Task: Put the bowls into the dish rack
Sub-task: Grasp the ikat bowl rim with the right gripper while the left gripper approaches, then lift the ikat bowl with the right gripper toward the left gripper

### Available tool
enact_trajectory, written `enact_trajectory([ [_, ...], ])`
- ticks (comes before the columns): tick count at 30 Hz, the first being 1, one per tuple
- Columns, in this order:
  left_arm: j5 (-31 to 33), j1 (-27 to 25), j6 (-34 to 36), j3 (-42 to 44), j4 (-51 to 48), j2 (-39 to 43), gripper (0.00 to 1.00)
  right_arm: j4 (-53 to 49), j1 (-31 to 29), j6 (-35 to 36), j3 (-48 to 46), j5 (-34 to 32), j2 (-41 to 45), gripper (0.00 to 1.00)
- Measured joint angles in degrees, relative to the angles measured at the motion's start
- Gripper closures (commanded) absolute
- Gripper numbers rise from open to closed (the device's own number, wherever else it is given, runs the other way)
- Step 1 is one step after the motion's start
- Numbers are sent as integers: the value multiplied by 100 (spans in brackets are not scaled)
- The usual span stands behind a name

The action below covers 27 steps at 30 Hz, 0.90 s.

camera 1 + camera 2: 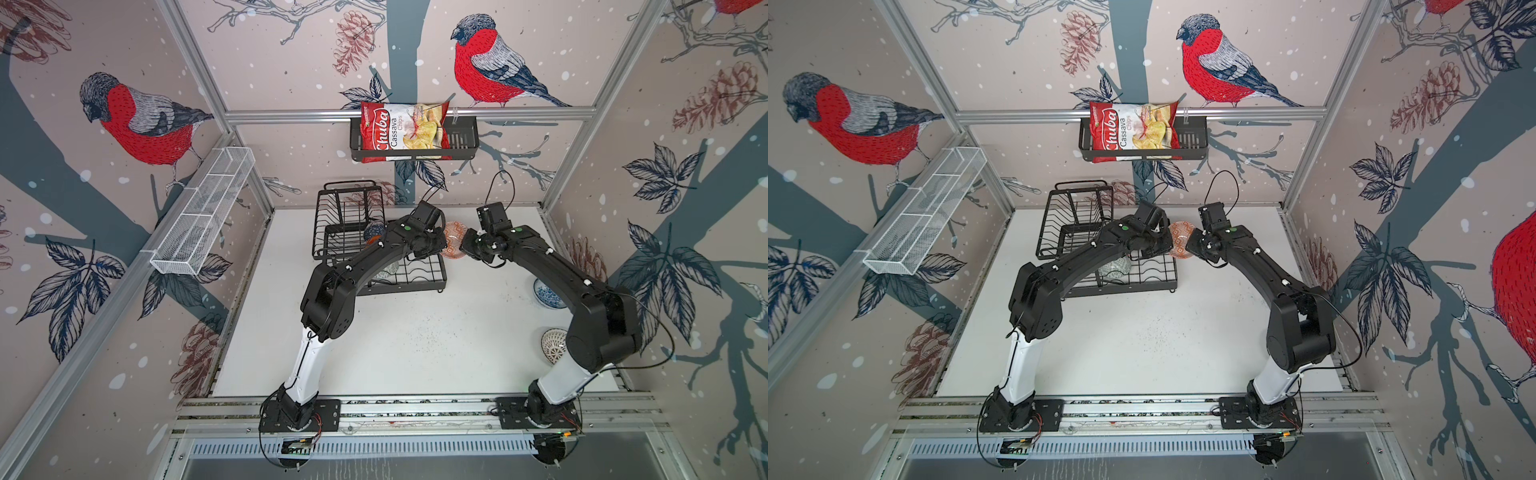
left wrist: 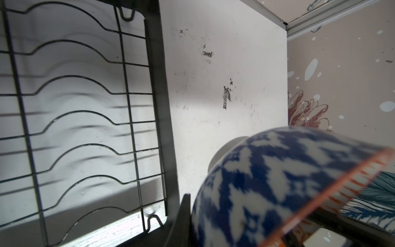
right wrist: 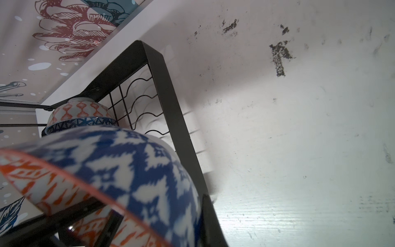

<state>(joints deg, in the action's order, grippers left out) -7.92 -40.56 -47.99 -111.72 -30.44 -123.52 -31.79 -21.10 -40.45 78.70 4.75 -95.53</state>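
Left arm (image 1: 365, 257) half hides bowls (image 1: 373, 231) in dish rack (image 1: 332, 220)

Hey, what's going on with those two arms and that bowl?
Both arms grip one small round bowl with an orange-patterned inside and blue-and-white outside, raised above the white table beside the black wire dish rack. The left pincer and the right pincer are shut on its rim, seemingly a handover. A grey-green patterned bowl sits in the rack; a white blue-flowered bowl and a white lattice-patterned bowl wait on the table.

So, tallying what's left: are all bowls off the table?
No, a blue-flowered bowl and a lattice-patterned bowl sit on the table's right side.
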Motion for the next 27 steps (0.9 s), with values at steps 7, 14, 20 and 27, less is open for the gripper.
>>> enact_trajectory([
  [7, 17, 2, 46, 0, -199, 26, 100, 221, 26, -157, -44, 87, 0, 76],
  [14, 48, 0, 101, 0, -319, 44, 100, 302, 24, -238, -24, 131, 13, 56],
  [20, 372, 2, 168, 13, -295, 179, 100, 293, 46, -334, 131, 166, 68, 31],
  [27, 857, 142, 291, 96, -105, 319, 100, 149, 157, -450, 616, 334, 157, 7],
])
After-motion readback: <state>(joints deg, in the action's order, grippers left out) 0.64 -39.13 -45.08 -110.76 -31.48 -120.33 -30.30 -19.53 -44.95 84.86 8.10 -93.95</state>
